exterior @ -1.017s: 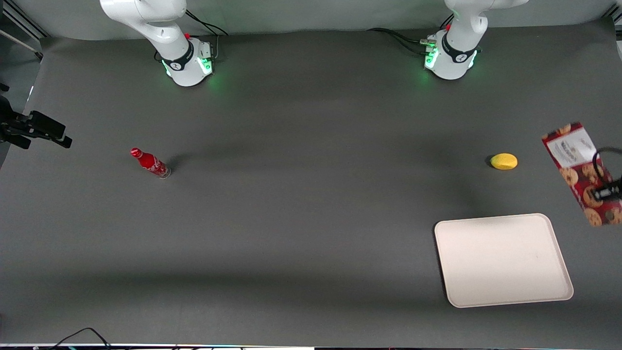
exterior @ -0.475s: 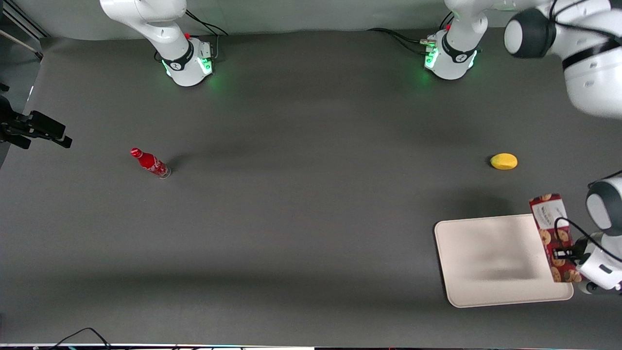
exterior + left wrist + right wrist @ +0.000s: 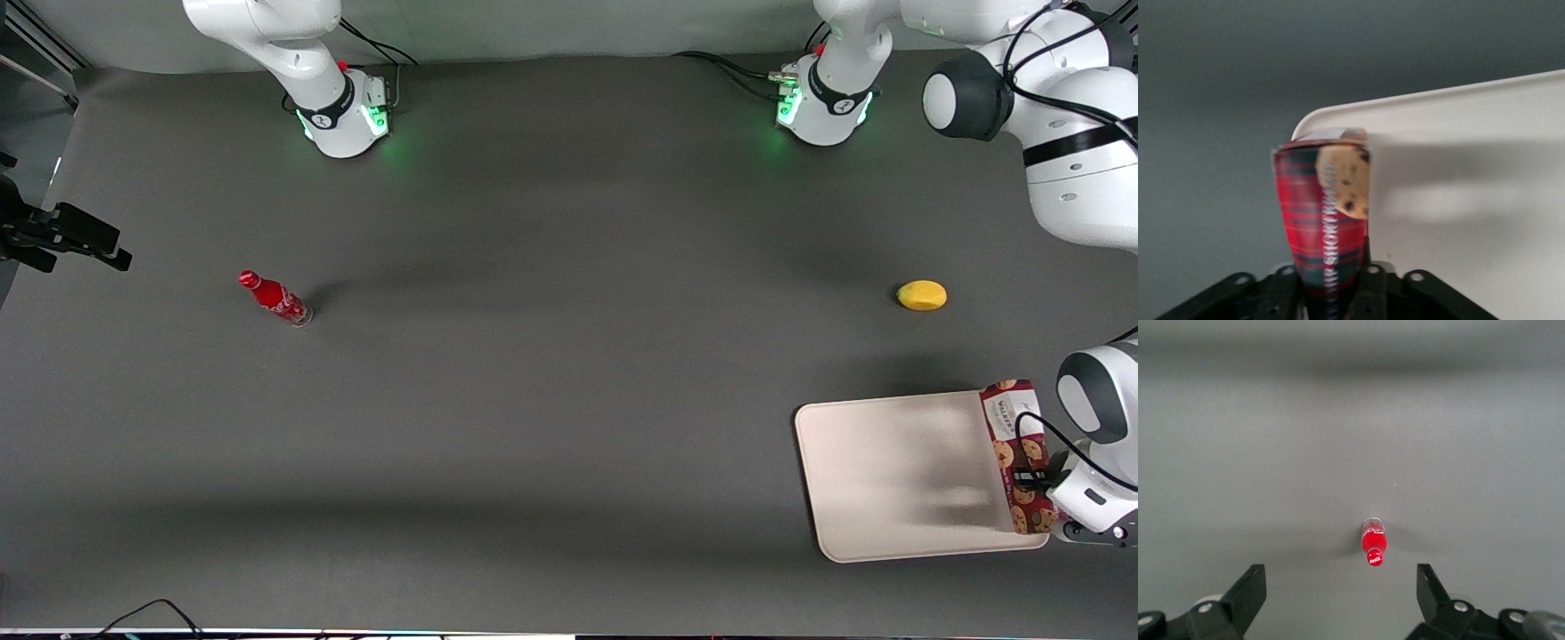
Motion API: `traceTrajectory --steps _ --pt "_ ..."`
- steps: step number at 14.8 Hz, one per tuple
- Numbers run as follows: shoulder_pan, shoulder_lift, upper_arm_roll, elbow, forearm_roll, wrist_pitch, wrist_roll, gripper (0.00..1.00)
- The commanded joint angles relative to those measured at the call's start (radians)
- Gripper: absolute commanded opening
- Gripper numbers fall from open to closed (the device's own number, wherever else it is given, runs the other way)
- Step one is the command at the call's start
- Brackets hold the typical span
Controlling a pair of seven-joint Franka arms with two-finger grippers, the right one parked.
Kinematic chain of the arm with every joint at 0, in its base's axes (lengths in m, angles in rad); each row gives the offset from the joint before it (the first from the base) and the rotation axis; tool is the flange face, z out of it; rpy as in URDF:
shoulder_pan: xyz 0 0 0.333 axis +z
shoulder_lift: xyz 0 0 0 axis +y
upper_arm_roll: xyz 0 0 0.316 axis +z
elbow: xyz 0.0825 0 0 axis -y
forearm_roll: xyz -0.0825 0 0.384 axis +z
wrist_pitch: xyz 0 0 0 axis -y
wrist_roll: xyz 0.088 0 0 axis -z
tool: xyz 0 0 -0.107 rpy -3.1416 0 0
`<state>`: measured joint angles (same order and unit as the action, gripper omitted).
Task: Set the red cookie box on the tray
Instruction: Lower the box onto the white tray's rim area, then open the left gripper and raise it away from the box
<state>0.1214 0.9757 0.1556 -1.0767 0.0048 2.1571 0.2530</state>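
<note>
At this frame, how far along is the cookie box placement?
Done: the red cookie box is picked up, clamped in the pincer near the middle of its long side. In hand: it is being carried over the tray, along the edge nearest the working arm's end of the table; the wrist view shows it over the tray's corner, casting a shadow on it. Left: lower it, release, withdraw. The lemon and soda bottle play no part.

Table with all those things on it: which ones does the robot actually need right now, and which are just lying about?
Needed:
- red cookie box, gripped over the tray's edge
- tray
- gripper, shut on the box

Lying about:
- yellow lemon-like object
- red soda bottle, toward the parked arm's end
</note>
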Motion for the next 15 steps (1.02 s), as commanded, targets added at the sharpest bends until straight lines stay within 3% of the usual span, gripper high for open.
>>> traceTrajectory --steps 1,4,10,15 --pt "0.003 0.012 0.013 0.035 -0.020 0.000 0.026 1.00" --pt "-0.006 -0.049 0.059 0.046 -0.019 -0.162 0.031 1.00" --pt "-0.046 -0.355 0.085 0.017 -0.008 -0.615 0.028 1.00" --pt "-0.155 -0.755 0.088 -0.257 -0.006 -0.810 0.003 1.00"
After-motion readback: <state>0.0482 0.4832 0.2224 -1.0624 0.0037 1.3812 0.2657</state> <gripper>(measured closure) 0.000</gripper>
